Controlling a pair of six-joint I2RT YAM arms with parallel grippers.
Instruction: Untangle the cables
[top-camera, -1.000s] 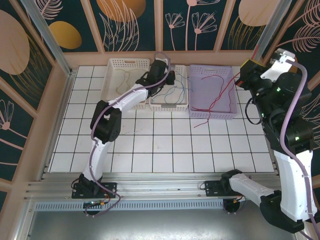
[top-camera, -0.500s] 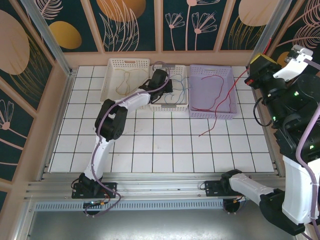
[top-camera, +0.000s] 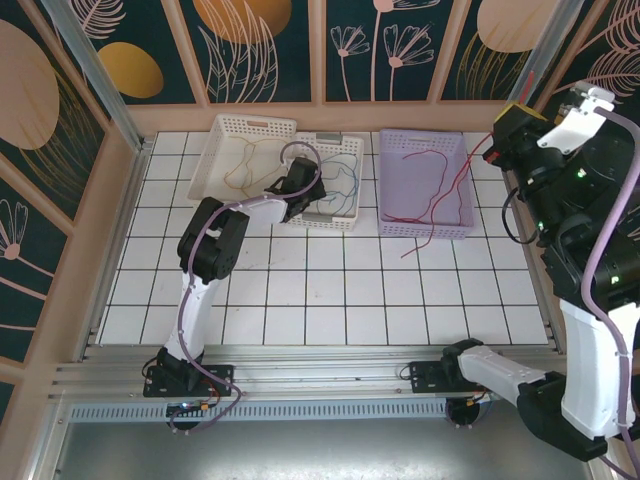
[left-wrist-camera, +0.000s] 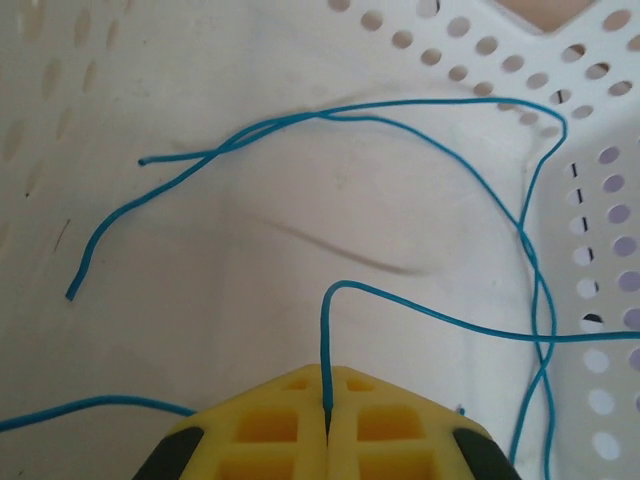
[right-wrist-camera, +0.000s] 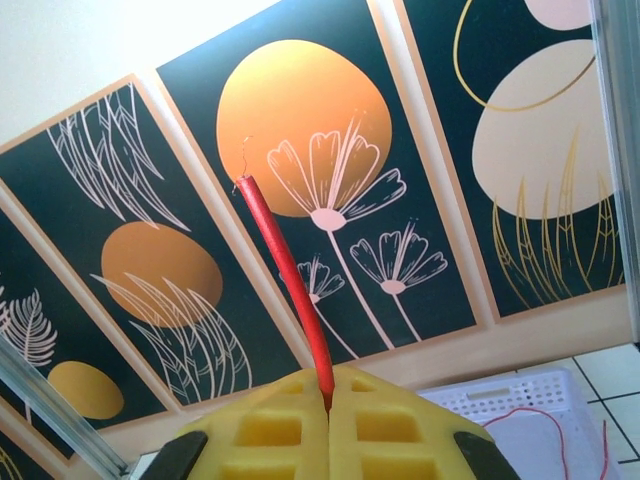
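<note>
I'm in the sorting stage of the untangling, with one strand in each arm. My left end effector is clenched on a thin blue wire, low inside the white perforated plastic basket. The blue strands loop and cross over its floor and run close along its right wall. My right end effector is pinched on the tip of a thin red wire, held high beside the aluminium corner post. From above, the red wire trails down into the lilac perforated plastic basket, and its tail spills over the front rim onto the white tiled desk.

Next, I judge, the red tail wants drawing fully into the lilac basket before release — slowly, so it doesn't snag on the rim. The left arm needs a straight lift to clear the basket walls. Open tiles lie in front of the baskets — the right arm is crowded against that post.
</note>
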